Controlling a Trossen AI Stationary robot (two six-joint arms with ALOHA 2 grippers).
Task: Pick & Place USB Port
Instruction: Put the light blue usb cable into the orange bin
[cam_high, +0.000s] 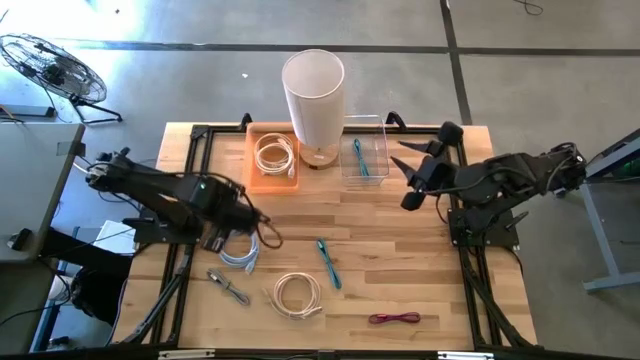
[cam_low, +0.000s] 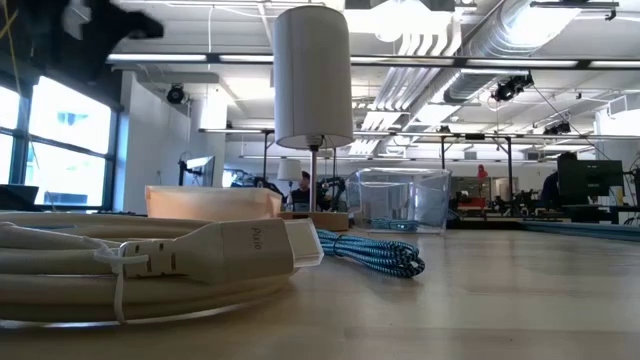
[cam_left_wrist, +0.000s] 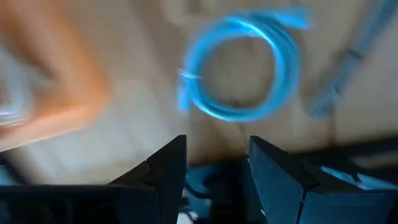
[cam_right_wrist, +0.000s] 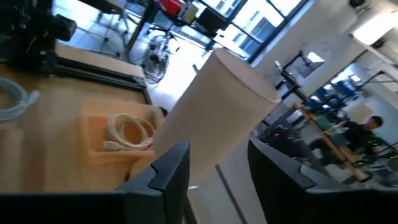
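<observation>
Several coiled cables lie flat on the wooden table: a light blue coil (cam_high: 240, 252), a white coil (cam_high: 297, 293), a teal braided cable (cam_high: 328, 262), a grey cable (cam_high: 228, 285) and a red one (cam_high: 395, 318). My left gripper (cam_high: 262, 228) hovers open just beside and above the light blue coil (cam_left_wrist: 239, 68), with its fingers (cam_left_wrist: 165, 165) short of the coil and touching nothing. My right gripper (cam_high: 400, 160) waits open near the table's right far part, beside the clear container (cam_high: 362, 155). The white coil (cam_low: 150, 265) fills the low view's foreground.
An orange tray (cam_high: 272, 158) at the far edge holds a white cable (cam_right_wrist: 127, 134). The clear container next to it holds a teal cable. A white lamp (cam_high: 315, 95) stands between them on a wooden base. Black frame rails (cam_high: 190, 190) run along the table's sides.
</observation>
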